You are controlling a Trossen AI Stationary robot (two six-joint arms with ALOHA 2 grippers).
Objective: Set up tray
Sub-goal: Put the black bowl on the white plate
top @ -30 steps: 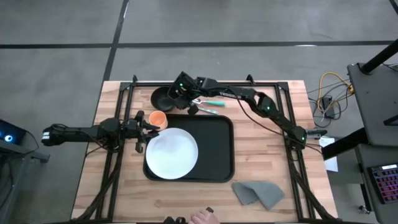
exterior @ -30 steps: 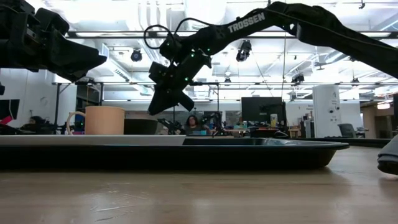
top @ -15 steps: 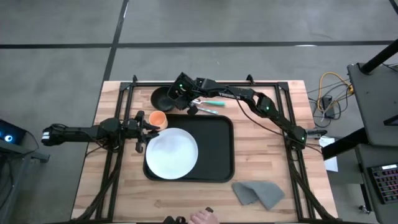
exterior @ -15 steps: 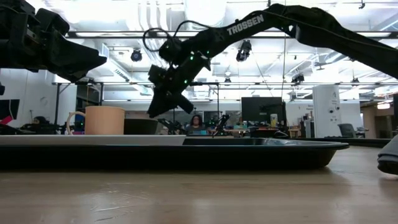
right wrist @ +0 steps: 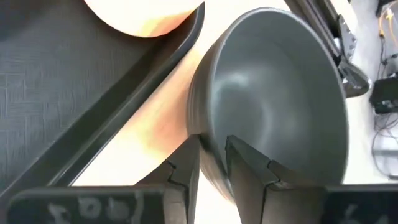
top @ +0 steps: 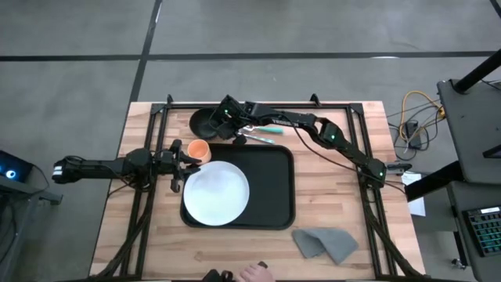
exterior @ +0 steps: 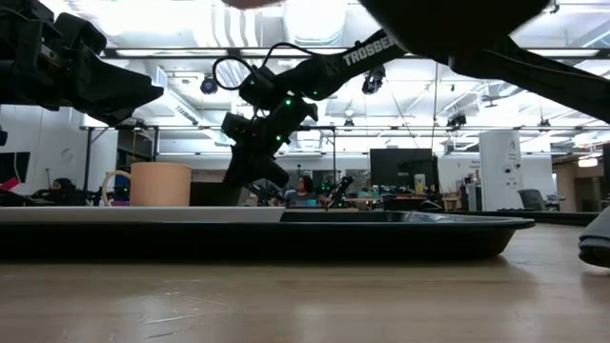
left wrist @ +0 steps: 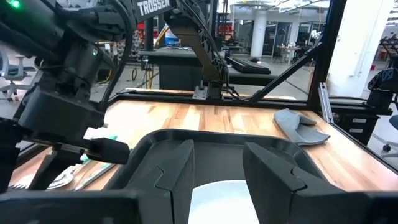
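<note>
The black tray lies mid-table with the white plate resting flat on its left half. A small black bowl stands on the wood past the tray's far left corner. My right gripper is low at the bowl's right side and open by a narrow gap. In the right wrist view one finger is inside the bowl and the other outside its wall. My left gripper waits open at the tray's left edge, beside an orange cup. My right gripper comes down from above over the bowl's rim on its right side, one finger inside the hollow and one outside. Whether the fingers touch the wall, I cannot tell. The bowl stands on the table.
Utensils with a teal handle lie beyond the tray's far edge, right of the bowl. A grey cloth lies near the table's near right corner. A person's hand shows at the near edge. The tray's right half is bare.
My right gripper has moved down and toward the table's left, from above the tray's far edge to the bowl, so that its fingers now stand on either side of the bowl's rim.
</note>
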